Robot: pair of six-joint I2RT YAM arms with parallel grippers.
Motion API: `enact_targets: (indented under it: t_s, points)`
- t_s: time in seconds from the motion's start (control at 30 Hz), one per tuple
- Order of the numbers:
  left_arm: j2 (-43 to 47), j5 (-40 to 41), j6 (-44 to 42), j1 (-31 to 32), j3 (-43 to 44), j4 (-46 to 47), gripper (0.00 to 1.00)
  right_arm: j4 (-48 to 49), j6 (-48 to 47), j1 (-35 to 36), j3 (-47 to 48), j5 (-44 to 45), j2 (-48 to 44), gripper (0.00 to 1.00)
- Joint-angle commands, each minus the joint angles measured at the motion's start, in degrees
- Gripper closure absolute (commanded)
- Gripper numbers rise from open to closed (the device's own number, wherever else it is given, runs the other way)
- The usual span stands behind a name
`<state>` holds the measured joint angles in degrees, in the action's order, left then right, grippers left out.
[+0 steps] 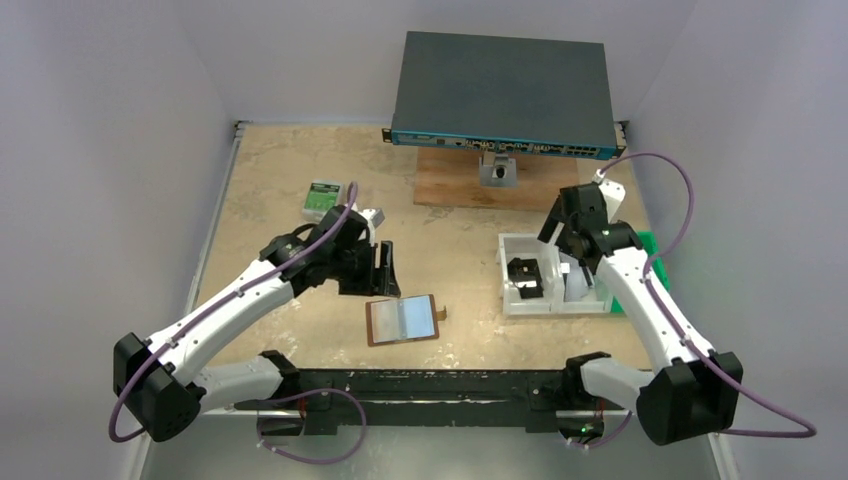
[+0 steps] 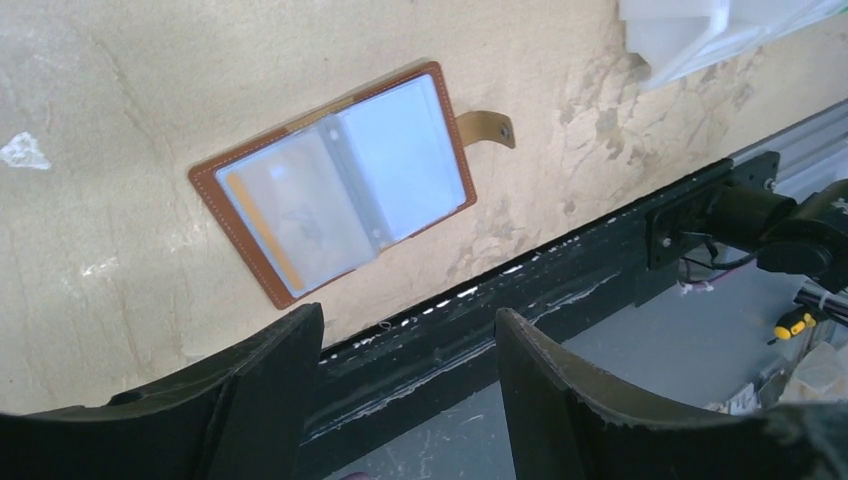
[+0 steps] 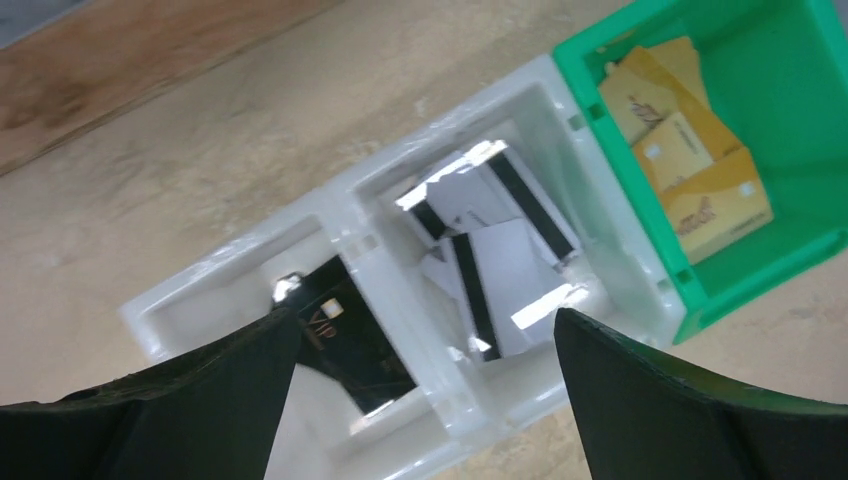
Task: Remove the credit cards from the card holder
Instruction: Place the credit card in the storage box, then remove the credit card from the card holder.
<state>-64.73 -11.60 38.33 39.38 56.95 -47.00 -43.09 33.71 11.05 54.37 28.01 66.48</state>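
The left gripper [image 2: 410,400] is seen with its fingers partly open and nothing held between them. It is held above the table [image 1: 290,170], apart from the card holder [image 2: 335,185], which lies just beyond the fingertips in the left wrist view. The card holder is laid open and flat on the table near the front rail, between the two arms, with its snap tab [image 2: 488,128] stretched out to one side. Two clear pockets are shown inside the brown border. An orange edge can be made out in one of them, while the rest of the contents is too blurred to be told.

The right gripper [image 3: 425,400] is spread wide, with nothing gripped, and is held over a white tray [image 3: 350,225] of two compartments. In one compartment a black card [image 3: 345,335] is seen. In the other, several pale cards [image 3: 490,250] with black stripes are piled loosely. Touching the tray on its right side, a green bin [image 3: 770,265] is set, and gold cards [image 3: 690,150] are stacked in it.

A small green-and-white box [image 1: 322,199] is placed well behind the left gripper.
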Motion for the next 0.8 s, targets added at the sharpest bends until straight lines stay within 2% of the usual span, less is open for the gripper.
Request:
enact_targets:
  t_s: [0.0,0.33,0.53,0.67,0.77]
  points:
    - [1.5,4.5,0.3,-0.9,-1.5,-2.0,0.36,3.3,-0.1,4.5,2.6,-6.5,-3.8,0.01]
    - [3.8,10.4,3.5,-3.9,-4.6,-4.9,0.36,10.7,9.3,23.5,-1.2,-10.9,-4.1,0.02]
    - [4.4,11.4,6.3,-7.6,-7.6,-5.7,0.36,17.6,15.3,36.5,-2.8,-13.3,1.9,0.1]
    - [4.5,12.4,7.7,-9.8,-9.7,-5.7,0.36,18.4,16.9,44.6,0.7,-12.0,9.2,0.19]
    - [4.7,12.6,8.1,-11.6,-11.1,-5.6,0.36,20.9,17.8,48.9,2.4,-12.4,13.6,0.35]
